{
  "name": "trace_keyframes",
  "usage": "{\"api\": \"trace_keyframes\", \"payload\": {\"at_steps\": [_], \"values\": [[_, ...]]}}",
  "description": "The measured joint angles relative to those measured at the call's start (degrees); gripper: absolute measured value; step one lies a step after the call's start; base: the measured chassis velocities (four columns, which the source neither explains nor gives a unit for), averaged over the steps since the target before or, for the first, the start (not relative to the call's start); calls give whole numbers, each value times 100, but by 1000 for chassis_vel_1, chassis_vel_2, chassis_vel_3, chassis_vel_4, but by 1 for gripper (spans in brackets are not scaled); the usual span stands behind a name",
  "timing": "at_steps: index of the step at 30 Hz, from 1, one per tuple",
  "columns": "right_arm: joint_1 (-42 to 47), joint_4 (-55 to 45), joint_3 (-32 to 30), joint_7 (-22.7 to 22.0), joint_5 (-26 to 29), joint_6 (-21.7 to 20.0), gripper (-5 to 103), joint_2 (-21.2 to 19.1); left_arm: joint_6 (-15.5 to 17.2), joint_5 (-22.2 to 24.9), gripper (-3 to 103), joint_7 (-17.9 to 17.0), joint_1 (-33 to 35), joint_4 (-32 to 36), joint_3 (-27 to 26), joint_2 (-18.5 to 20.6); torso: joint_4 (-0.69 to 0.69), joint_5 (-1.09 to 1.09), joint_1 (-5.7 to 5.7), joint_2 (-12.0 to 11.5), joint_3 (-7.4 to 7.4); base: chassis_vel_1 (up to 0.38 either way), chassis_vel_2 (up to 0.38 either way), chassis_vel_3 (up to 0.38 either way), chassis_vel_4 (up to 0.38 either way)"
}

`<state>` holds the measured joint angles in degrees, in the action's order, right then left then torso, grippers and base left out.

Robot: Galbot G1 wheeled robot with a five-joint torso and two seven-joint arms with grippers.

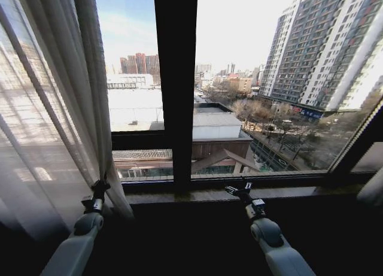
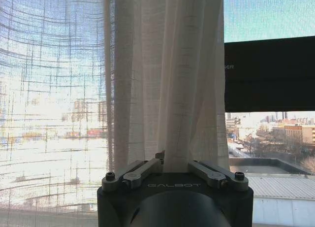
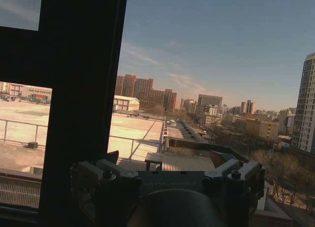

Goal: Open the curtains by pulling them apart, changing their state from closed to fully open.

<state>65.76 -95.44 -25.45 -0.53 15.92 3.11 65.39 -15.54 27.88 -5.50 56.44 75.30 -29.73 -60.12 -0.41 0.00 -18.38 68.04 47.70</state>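
One curtain hangs gathered at the left side of the window, its sheer white pleats bunched into a thick fold that falls to the sill. The left gripper is raised at the fold's lower edge, and in the left wrist view its fingers are closed on the bunched fabric, which rises straight up from between them. Beside the fold, the thinner spread of the same curtain lets the city show through as a pale blur.

The right gripper sits apart from the fabric, low in front of the sill and just right of the dark central frame bar. In the right wrist view its fingers stand spread wide with nothing between them (rooftops and distant towers show past them).

The glass to the right of the curtain is uncovered, with a tall apartment block and lower roofs seen beyond.
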Motion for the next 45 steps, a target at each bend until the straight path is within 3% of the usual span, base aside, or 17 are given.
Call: {"api": "trace_keyframes", "payload": {"at_steps": [45], "values": [[0,0,0,0,0,0,100,1,-175,-66,0,27,-88,-292,86,-67,-1,1,2,1,-1,353,352,-358,-354]]}}
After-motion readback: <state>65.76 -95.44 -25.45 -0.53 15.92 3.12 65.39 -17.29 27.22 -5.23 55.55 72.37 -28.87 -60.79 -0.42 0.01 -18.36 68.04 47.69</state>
